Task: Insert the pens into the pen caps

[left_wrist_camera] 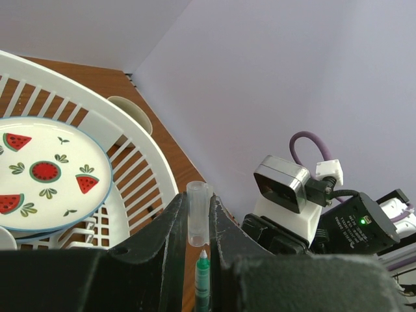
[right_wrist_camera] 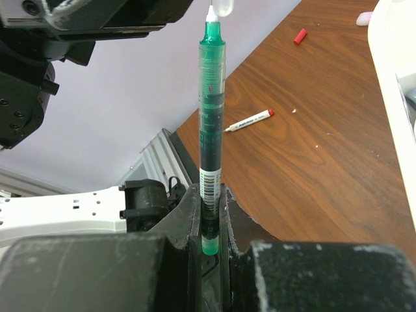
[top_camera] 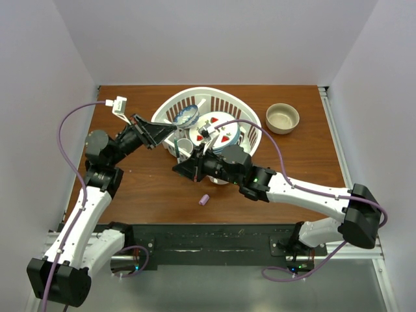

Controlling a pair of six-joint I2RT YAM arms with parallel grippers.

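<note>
Low in the right wrist view, your right gripper (right_wrist_camera: 211, 218) pinches the green pen (right_wrist_camera: 211, 117) tight and stands it up. Its tip is right at the mouth of the clear cap (left_wrist_camera: 196, 201) that your left gripper (left_wrist_camera: 197, 220) squeezes, so this pen is not capped yet. Farther up the table (right_wrist_camera: 338, 169) a white pen (right_wrist_camera: 250, 121) and a red cap (right_wrist_camera: 299, 36) lie loose, waiting. There is open air around both grippers, but the white basket (left_wrist_camera: 130, 140) rim is close on the left of the left wrist view.
</note>
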